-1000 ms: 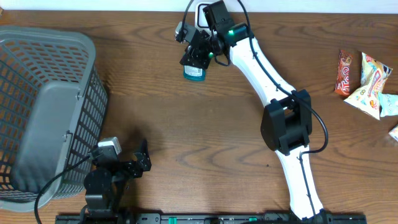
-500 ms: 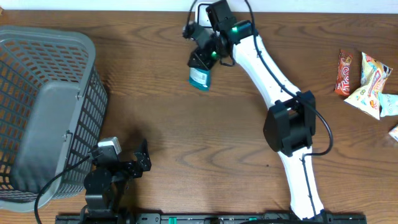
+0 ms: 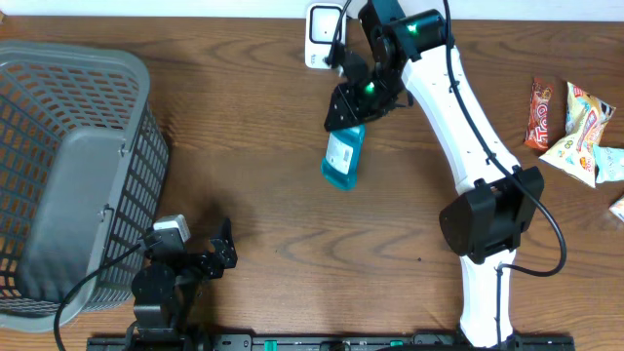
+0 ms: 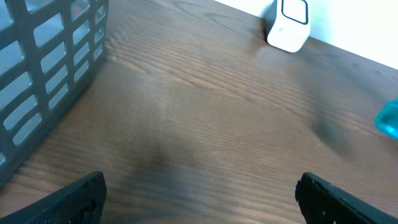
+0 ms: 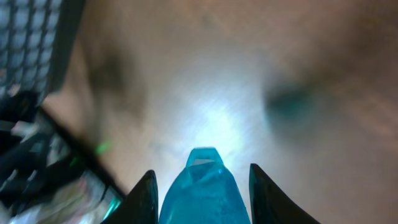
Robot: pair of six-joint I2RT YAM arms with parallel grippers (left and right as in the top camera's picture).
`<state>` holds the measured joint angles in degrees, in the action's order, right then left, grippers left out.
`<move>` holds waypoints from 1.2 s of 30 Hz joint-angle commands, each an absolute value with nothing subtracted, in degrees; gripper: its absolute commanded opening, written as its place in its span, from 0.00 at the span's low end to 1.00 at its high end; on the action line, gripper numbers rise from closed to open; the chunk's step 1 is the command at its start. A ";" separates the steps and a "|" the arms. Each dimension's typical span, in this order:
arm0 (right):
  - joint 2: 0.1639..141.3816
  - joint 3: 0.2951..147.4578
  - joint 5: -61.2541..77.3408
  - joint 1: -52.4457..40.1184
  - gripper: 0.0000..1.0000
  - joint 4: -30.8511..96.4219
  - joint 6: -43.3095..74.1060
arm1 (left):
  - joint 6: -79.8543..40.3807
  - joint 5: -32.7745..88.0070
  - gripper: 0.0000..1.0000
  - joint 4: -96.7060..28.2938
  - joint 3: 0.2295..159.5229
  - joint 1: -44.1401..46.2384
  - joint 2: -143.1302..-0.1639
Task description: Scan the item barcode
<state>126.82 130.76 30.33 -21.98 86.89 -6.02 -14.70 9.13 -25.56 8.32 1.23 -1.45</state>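
A teal-blue bottle (image 3: 341, 162) with a white label hangs above the table's middle, and my right gripper (image 3: 349, 109) is shut on its upper end. From the right wrist camera the bottle (image 5: 200, 190) fills the space between the two dark fingers (image 5: 144, 200). A white barcode scanner (image 3: 321, 21) stands at the back edge, up and left of the bottle; in the left wrist view the scanner (image 4: 287, 25) is at the top, with the bottle (image 4: 388, 118) at the right edge. My left gripper (image 3: 220, 255) rests open at the front left, nothing between its fingers (image 4: 81, 198).
A large grey mesh basket (image 3: 39, 117) fills the left side, its wall (image 4: 43, 68) close to my left gripper. Several snack packs (image 3: 575, 127) lie at the far right edge.
My right arm has carried the blue bottle away from the scanner, rightward and toward the table's middle, and the bottle now hangs higher. The left arm has not moved.
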 commanded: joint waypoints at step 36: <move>134.82 131.37 -40.77 -30.70 0.01 27.29 -12.43 | -13.98 9.82 0.98 -26.46 7.51 1.37 -1.45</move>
